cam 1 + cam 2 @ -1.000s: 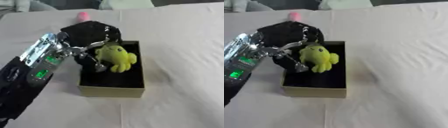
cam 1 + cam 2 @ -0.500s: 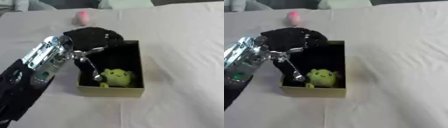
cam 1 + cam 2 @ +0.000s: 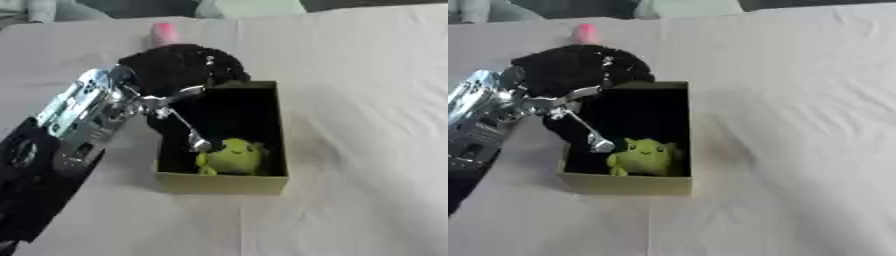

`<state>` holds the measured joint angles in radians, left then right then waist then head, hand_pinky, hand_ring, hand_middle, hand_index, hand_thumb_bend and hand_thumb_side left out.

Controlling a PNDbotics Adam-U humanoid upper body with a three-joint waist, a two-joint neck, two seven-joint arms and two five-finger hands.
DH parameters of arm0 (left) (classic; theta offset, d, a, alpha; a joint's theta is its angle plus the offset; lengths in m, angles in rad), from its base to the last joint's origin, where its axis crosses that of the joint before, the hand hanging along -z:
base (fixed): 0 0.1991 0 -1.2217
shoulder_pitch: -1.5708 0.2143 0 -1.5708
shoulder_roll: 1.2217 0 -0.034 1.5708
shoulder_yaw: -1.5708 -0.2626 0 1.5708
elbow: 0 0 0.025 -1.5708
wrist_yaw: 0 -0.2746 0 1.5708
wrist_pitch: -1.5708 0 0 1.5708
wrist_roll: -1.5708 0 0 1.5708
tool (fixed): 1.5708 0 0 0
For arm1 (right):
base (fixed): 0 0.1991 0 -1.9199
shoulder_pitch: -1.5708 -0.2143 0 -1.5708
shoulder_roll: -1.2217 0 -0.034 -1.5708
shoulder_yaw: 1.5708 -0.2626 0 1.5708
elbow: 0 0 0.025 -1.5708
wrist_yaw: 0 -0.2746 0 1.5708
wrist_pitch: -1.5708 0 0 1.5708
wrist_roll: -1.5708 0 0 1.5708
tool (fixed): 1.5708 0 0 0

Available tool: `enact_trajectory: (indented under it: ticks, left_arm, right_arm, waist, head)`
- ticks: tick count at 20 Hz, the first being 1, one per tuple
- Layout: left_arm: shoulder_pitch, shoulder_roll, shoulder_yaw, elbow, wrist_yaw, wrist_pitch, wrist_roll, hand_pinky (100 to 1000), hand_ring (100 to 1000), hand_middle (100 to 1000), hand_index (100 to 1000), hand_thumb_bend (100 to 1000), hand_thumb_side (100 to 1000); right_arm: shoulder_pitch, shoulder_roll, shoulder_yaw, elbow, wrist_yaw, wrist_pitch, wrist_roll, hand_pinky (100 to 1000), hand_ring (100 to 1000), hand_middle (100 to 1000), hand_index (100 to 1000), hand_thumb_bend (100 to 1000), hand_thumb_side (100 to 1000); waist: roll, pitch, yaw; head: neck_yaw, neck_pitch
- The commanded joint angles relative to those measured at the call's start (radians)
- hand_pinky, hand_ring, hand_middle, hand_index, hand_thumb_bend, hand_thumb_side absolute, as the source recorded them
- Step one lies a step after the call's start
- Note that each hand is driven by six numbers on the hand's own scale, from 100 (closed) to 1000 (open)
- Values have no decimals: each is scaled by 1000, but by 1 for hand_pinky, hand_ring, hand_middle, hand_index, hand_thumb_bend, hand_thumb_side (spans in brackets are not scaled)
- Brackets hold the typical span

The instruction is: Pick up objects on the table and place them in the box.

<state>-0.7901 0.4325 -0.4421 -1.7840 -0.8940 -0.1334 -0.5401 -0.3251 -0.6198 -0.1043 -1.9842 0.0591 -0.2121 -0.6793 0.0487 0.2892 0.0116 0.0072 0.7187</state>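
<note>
An olive cardboard box (image 3: 220, 184) with a dark inside stands in the middle of the white cloth. A yellow-green plush toy (image 3: 233, 155) lies in its near end, upright, free of any hand. My left hand (image 3: 179, 70), black, hovers over the box's far left corner, fingers relaxed and holding nothing. A silver rod (image 3: 185, 129) from the hand slants down toward the toy, its tip just left of it. A small pink object (image 3: 164, 33) sits on the cloth beyond the hand. The right hand shows in neither view.
My silver and black left forearm (image 3: 74, 125) crosses the lower left. White wrinkled cloth (image 3: 798, 125) covers the table to the right of the box. Pale shapes lie along the far edge.
The plush toy left my left hand and dropped into the near end of the box. The hand has come down a little.
</note>
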Motion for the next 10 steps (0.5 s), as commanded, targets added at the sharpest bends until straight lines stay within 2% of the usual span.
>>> enact_trajectory:
  ticks: [1, 6, 10]
  left_arm:
    - [-11, 45, 53, -42, 19, 25, 31, 837, 900, 853, 919, 525, 453]
    - [-27, 135, 141, -32, 63, 71, 58, 848, 905, 861, 917, 565, 502]
    - [-66, 189, 195, 40, 102, 104, 93, 861, 914, 869, 927, 572, 499]
  right_arm:
    - [-7, -22, -9, -16, 5, -1, -5, 786, 720, 672, 789, 231, 1000]
    - [-9, -28, -9, -16, 7, 0, -10, 785, 720, 671, 789, 235, 1000]
    - [-13, -33, -7, -16, 9, 0, -9, 785, 721, 671, 788, 239, 1000]
  waist:
    - [-4, -21, 0]
    - [0, -21, -2]
    - [3, -17, -8]
  head:
    - [-3, -4]
    - [-5, -2]
    - [6, -7]
